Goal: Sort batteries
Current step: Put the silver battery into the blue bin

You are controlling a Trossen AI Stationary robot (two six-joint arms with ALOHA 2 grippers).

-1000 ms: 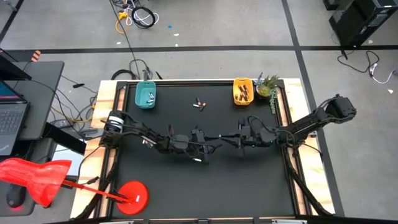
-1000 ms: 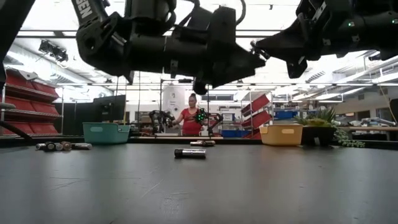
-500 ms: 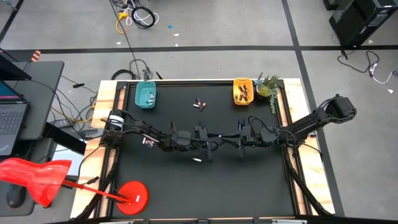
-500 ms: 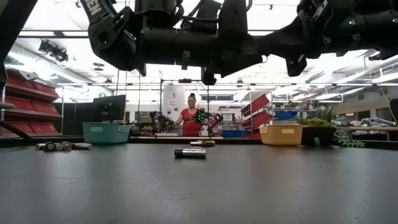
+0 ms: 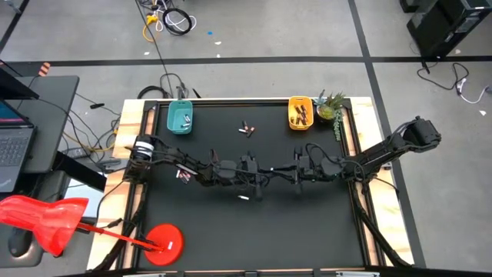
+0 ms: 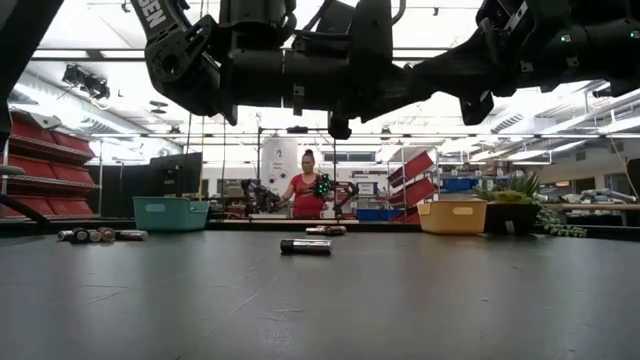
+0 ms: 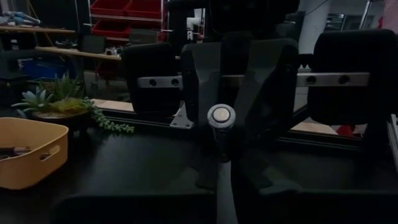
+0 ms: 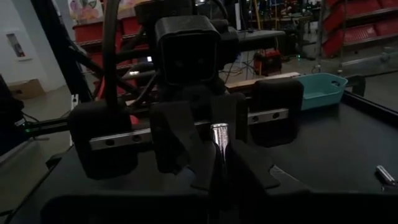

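Above the middle of the table my two grippers meet fingertip to fingertip. Between them stands one silvery battery (image 7: 221,118), which the right wrist view shows too (image 8: 219,135). My left gripper (image 7: 222,165) comes in from the table's left and is shut on it. My right gripper (image 8: 219,165) comes in from the right, its fingers close about the same battery. More batteries lie on the black mat: three at the far middle (image 5: 245,129), one near the middle (image 5: 244,198) and a few at the left (image 6: 100,235). My left gripper pinches the battery's lower part (image 7: 221,149) between its two fingers, coming in level from the table's left. The battery stands about upright, its round top end above the fingers, lifted clear of the mat. My right gripper has the same battery between its two fingers, below the bright upper end (image 8: 219,149). It comes in level from the table's right, facing my left gripper. Its own fingers hide the exact place of contact.
A teal tray (image 5: 181,117) with batteries stands at the far left and a yellow tray (image 5: 300,112) with batteries at the far right. A small plant (image 5: 330,106) stands beside the yellow tray. A person stands in the room beyond the table.
My left gripper has risen a little and drawn closer to my right gripper, which has kept still. The batteries on the mat lie as before.
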